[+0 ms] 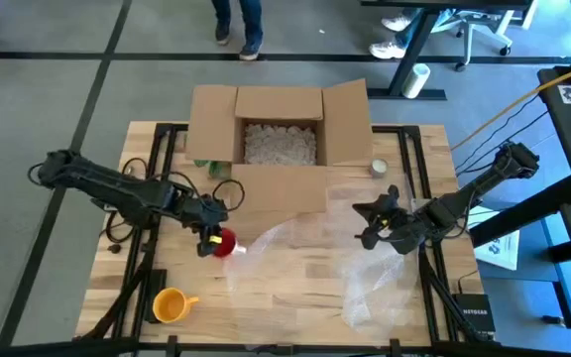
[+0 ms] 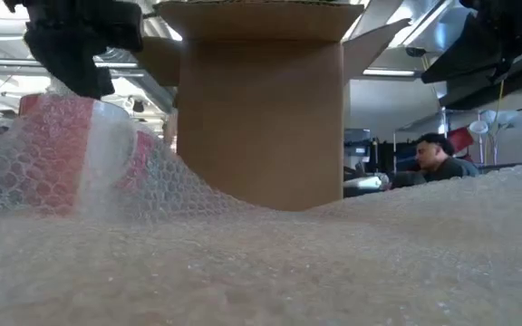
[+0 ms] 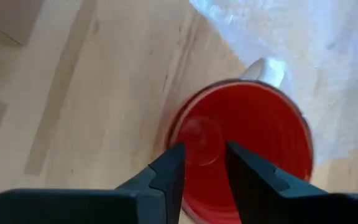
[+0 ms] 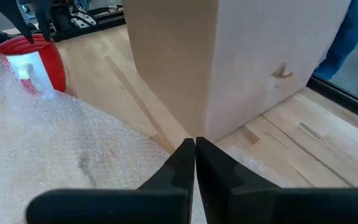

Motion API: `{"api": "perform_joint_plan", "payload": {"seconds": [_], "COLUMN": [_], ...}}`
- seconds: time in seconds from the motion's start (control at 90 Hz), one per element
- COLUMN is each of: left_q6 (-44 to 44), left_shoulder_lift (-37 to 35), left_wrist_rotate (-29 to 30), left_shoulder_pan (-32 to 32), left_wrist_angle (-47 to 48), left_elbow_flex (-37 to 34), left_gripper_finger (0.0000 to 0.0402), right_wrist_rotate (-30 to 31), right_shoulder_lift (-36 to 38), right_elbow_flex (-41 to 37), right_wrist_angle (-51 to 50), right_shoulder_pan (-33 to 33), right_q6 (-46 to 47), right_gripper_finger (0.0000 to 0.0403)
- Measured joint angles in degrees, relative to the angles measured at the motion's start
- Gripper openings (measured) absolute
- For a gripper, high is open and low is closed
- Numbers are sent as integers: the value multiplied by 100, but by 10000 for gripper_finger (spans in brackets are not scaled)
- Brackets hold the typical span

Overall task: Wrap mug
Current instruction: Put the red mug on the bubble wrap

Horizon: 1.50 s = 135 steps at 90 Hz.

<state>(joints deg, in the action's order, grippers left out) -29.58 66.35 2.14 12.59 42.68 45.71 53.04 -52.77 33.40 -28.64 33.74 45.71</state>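
A red mug (image 1: 228,244) with a white handle (image 3: 267,68) stands upright at the left tip of a clear bubble wrap sheet (image 1: 305,248). The sheet spreads across the table's middle toward the right near corner. My left gripper (image 3: 204,165) hangs just above the mug's mouth, pointing down. It is open, and only the mug's red inside shows in the gap. My right gripper (image 4: 195,149) is shut, low over the wrap's far right part, near the cardboard box (image 4: 229,62). My left gripper stands over the mug's rim (image 4: 27,40) from above; I cannot tell whether a finger touches it. My right gripper is shut clear of the bubble wrap (image 4: 61,137); none of the wrap is between its fingers.
An open cardboard box (image 1: 281,134) with white filling stands at the table's far middle. An orange mug (image 1: 170,305) lies near the left near corner. A small tape roll (image 1: 379,168) sits right of the box. People show in the room beyond the table.
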Motion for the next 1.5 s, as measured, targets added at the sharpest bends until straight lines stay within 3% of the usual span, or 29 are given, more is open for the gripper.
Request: {"api": "perform_joint_plan", "payload": {"seconds": [0.578,0.767,1.278,1.5], "left_q6": [460,422,181,348], "left_shoulder_lift": [-35,6,17,17], "left_wrist_rotate": [357,428,447,802], "left_shoulder_pan": [-1,-1,-1,-1], "left_wrist_angle": [176,697,721,721], "left_elbow_flex": [374,374,24,22], "left_gripper_finger": [97,97,96,48], "right_wrist_rotate": [0,0,0,0], "right_shoulder_lift": [0,0,0,0], "right_elbow_flex": [-2,-2,-2,-2], "right_wrist_angle": [1,0,2,2], "right_shoulder_pan": [0,0,0,0], "right_q6": [0,0,-4,-4], "right_gripper_finger": [0,0,0,0]}}
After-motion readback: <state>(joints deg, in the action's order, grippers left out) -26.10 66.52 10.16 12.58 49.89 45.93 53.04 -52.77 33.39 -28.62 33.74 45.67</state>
